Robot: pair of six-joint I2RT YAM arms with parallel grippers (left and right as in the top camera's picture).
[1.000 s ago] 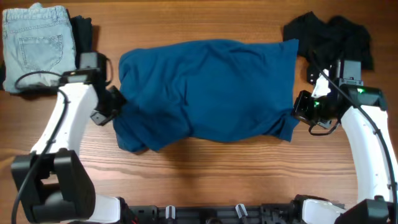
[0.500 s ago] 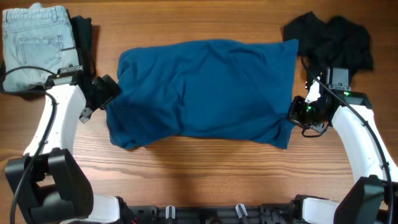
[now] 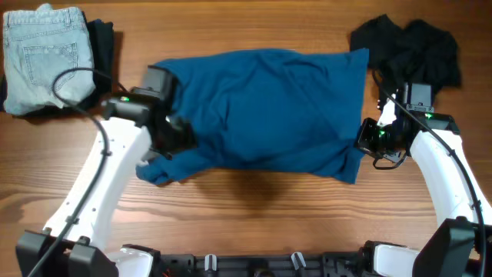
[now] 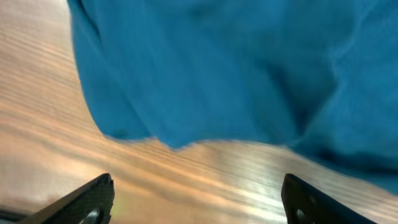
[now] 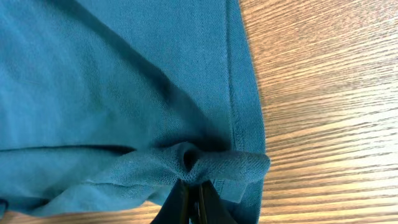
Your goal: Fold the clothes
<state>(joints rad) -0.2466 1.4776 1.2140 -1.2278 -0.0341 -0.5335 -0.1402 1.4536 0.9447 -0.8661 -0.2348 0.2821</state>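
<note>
Blue garment (image 3: 261, 108) lies spread across the middle of the table (image 3: 254, 223). It is roughly rectangular, but its lower left corner is bunched and out of line. Jeans (image 3: 42, 46) sit at the far left corner. A heap of black clothes (image 3: 415, 42) sits at the far right, close to the garment's upper right corner.

Risks, as judged from this layout:
- Your right-hand grip takes very little cloth. A firm pull could draw the hem out of the tips.
- With only one side held, any lift or drag from the right would skew the garment, and the fold would come out crooked.
- Closing the left jaws on the crumpled corner may catch several layers, or only a loose wrinkle.

Position of jaws:
- The right jaws, on the right arm (image 3: 450, 177), are closed on a small pinch of hem at the garment's lower right corner. The fabric is bunched at their very tips.
- The left jaws, on the left arm (image 3: 108, 177), stand wide and hold nothing. They hang over the garment's lower left part, with the cloth edge just ahead and bare wood between the tips.
- The left wrist view is blurred, but the left jaws are well above the table.
</note>
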